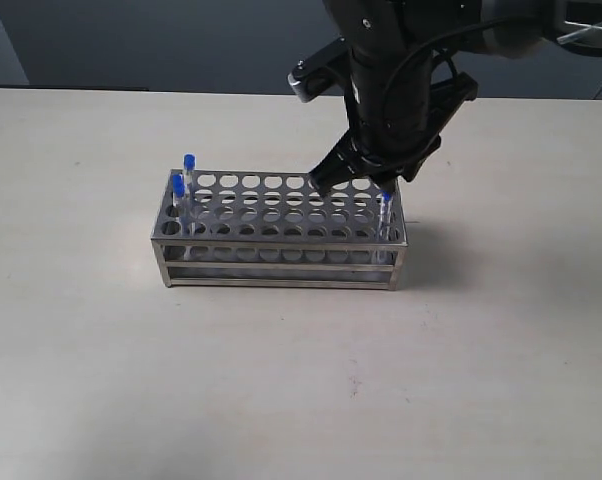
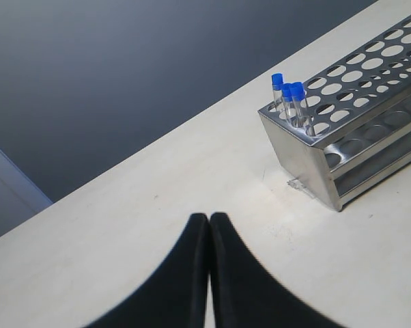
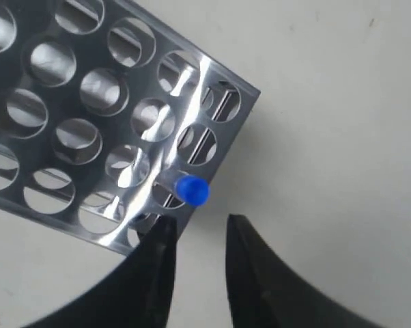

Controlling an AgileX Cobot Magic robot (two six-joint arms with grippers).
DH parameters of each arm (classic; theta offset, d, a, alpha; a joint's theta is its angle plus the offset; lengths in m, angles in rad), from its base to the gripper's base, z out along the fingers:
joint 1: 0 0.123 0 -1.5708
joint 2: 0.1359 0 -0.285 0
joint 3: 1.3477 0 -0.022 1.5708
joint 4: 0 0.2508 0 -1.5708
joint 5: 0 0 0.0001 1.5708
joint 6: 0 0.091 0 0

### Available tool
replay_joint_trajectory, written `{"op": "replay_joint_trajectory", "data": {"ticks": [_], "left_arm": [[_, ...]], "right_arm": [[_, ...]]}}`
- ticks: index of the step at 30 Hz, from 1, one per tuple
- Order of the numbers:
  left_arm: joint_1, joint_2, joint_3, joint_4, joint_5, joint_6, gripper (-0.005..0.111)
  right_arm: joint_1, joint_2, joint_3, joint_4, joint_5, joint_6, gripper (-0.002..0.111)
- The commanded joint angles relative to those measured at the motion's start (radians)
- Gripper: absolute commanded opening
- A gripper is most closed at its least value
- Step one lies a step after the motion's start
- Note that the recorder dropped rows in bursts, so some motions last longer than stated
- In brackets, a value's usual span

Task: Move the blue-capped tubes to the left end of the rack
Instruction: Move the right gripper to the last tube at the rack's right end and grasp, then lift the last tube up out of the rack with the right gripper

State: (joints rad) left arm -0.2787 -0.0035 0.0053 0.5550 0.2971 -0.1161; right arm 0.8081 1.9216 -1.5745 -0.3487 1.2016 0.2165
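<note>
The silver rack (image 1: 281, 255) stands mid-table. Blue-capped tubes (image 1: 189, 161) stand in its left end; the left wrist view shows three of them (image 2: 298, 89) together at that corner of the rack (image 2: 369, 130). One more blue-capped tube (image 1: 386, 199) stands in the right end column, second hole from the front. My right gripper (image 1: 353, 182) hovers over the rack's right end. In the right wrist view it (image 3: 200, 225) is open and empty, with the blue cap (image 3: 192, 190) just beyond its tips, above the rack (image 3: 89, 137). My left gripper (image 2: 209, 217) is shut and empty over bare table, away from the rack.
The beige table (image 1: 461, 380) surrounds the rack. A dark wall (image 1: 131, 40) runs along the table's far edge. The right arm's black body (image 1: 401, 70) looms over the rack's back right.
</note>
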Motion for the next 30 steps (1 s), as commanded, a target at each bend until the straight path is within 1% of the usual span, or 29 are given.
{"op": "replay_joint_trajectory", "data": {"ticks": [1, 3, 7, 9, 10, 17, 24, 30], "left_arm": [[-0.004, 0.003, -0.005, -0.001, -0.004, -0.005, 0.001], [-0.004, 0.003, -0.005, -0.001, -0.006, -0.005, 0.001], [-0.004, 0.003, -0.005, -0.001, -0.006, -0.005, 0.001], [-0.004, 0.003, -0.005, -0.001, -0.006, -0.005, 0.001], [-0.004, 0.003, -0.005, -0.001, -0.006, -0.005, 0.001], [-0.004, 0.003, -0.005, -0.001, -0.006, -0.005, 0.001], [-0.004, 0.003, -0.005, -0.001, -0.006, -0.005, 0.001], [-0.004, 0.003, -0.005, -0.001, -0.006, -0.005, 0.001]], "right_arm": [[-0.005, -0.009, 0.004, -0.009, -0.038, -0.003, 0.026], [-0.005, -0.009, 0.004, -0.009, -0.038, -0.005, 0.028], [-0.005, -0.009, 0.004, -0.012, -0.039, -0.025, 0.045], [-0.005, -0.009, 0.004, -0.024, -0.042, -0.023, 0.052], [-0.005, -0.009, 0.004, -0.027, -0.043, -0.023, 0.053], [-0.005, -0.007, 0.004, -0.064, -0.11, -0.019, 0.053], [-0.005, 0.052, 0.004, -0.075, -0.044, -0.008, 0.053], [-0.005, 0.091, 0.004, -0.08, -0.066, -0.006, 0.053]]}}
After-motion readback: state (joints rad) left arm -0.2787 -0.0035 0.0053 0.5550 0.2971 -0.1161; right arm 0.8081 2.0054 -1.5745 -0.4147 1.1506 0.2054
